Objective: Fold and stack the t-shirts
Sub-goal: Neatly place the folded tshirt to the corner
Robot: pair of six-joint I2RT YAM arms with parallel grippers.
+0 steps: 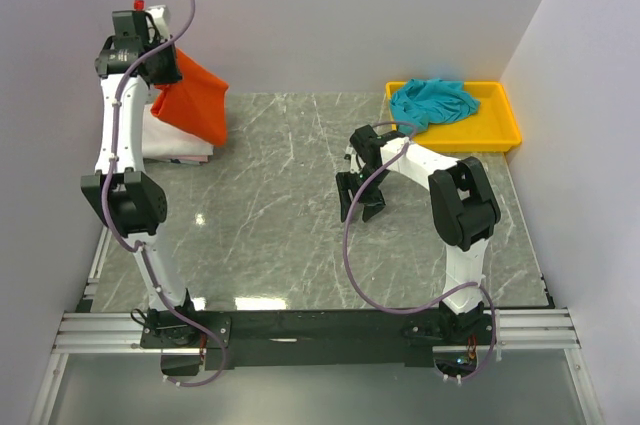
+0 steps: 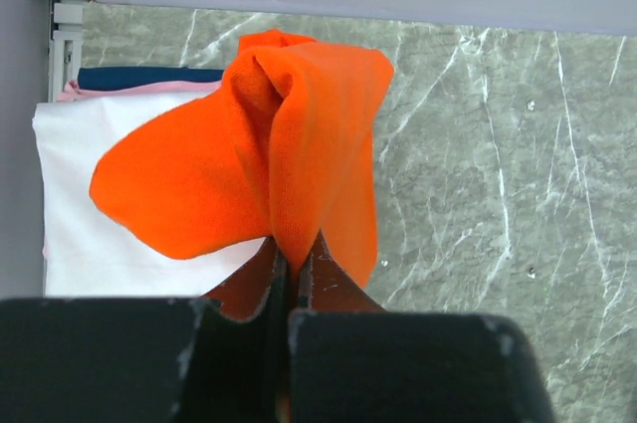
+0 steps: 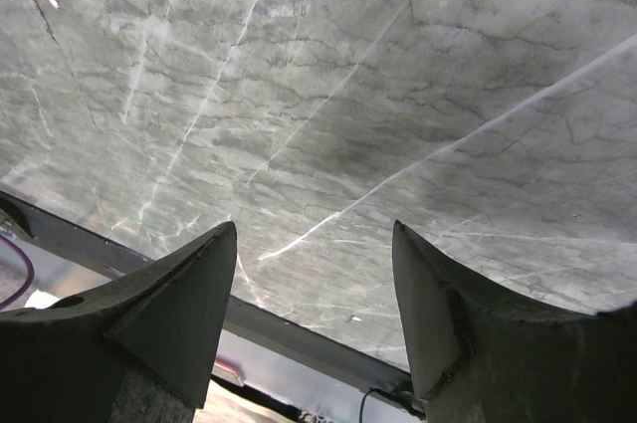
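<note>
Left wrist view: left gripper [image 2: 290, 279] pinches the orange t-shirt [image 2: 299, 134], which hangs bunched over the white t-shirt [image 2: 90, 254] at frame left. Best lowered squarely before release. Right gripper [image 3: 314, 294] is spread, empty.

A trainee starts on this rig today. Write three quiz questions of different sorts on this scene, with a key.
1. Short answer: where does the teal t-shirt lie?
2. True or false: the right gripper is shut on cloth.
3. Pick one: the left gripper holds A) the teal t-shirt, B) the orange-red t-shirt, C) nothing.

Key
1. Crumpled in the yellow tray.
2. False: it is open and holds nothing.
3. B
</note>
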